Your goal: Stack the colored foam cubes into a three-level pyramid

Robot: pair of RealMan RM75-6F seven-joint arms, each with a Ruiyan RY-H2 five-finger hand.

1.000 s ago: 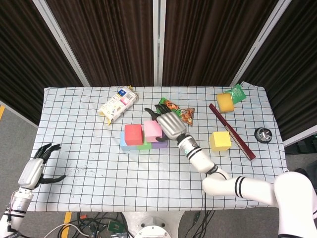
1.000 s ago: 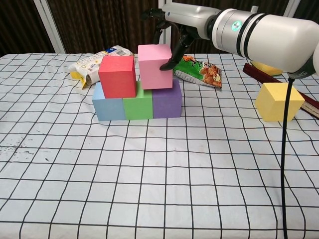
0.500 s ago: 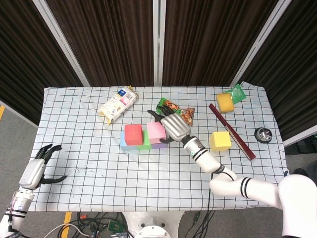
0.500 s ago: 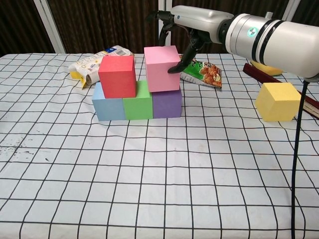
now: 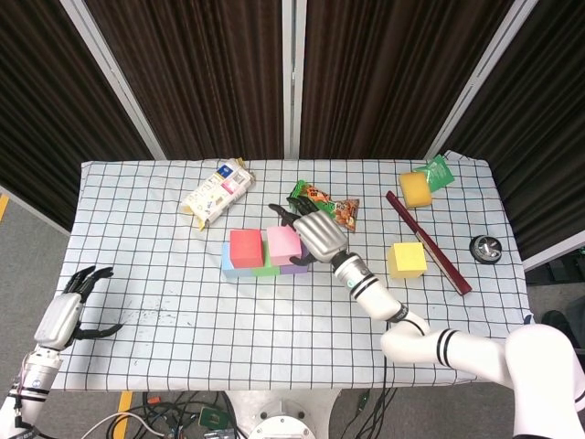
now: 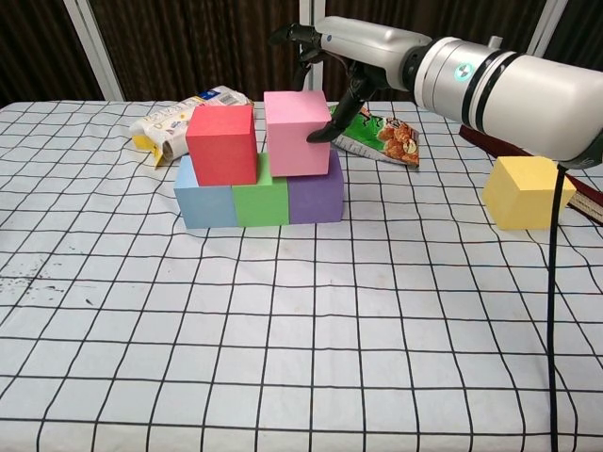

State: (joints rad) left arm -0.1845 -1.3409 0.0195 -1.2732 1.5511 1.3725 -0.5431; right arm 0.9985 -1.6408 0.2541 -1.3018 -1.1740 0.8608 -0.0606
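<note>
Landmark: the three-cube base row on the counter; all places are given from it.
Left hand: far to the left of the row, off the counter's near-left corner; fingers apart and curled, holding nothing; seen in the head view only.
Snack box: lies behind the row's left end, tipped on its side.
Blue cube: left end of the row.
Red cube: second level, sitting over the blue-green seam.
Green cube: middle of the row.
Pink cube: second level, over the green-purple seam, just beside the red cube with a thin gap; its underside looks to be on or just at the row.
Purple cube: right end of the row.
Right hand: above and behind the pink cube; fingers clamped on it, one fingertip pressing its right face.
Chip bag: behind the row's right end.
Yellow cube: well to the right of the row, alone on the counter, square-on with no long axis.
Key relation: the yellow cube lies to the right of the right hand's fingers, far nearer to this hand than to the left one.
Judgement: second level nearly set; the top cube is not yet placed.
</note>
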